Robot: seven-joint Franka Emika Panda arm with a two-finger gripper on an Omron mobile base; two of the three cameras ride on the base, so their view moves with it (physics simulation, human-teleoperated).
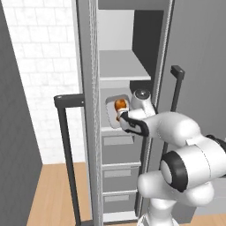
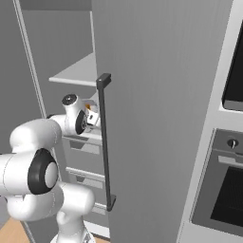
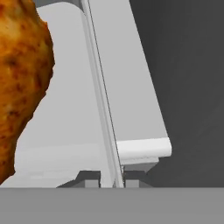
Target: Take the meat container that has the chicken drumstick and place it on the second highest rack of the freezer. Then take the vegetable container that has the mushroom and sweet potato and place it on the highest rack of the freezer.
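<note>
One chicken drumstick point(image 3: 19, 87) fills an unlabelled container point(image 1: 113, 115).

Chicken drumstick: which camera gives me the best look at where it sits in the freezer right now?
The left base view: the chicken drumstick lies in its pale container at the second shelf of the freezer. The hand view gives only a close-up of its skin; the right base view shows just an orange sliver behind the arm.

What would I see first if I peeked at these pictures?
First the big white robot arm, reaching into the open grey freezer. Its gripper is shut on the rim of a pale container at the second highest rack, and in it lies the shiny orange-brown chicken drumstick. Above it, the highest rack is bare.
</note>
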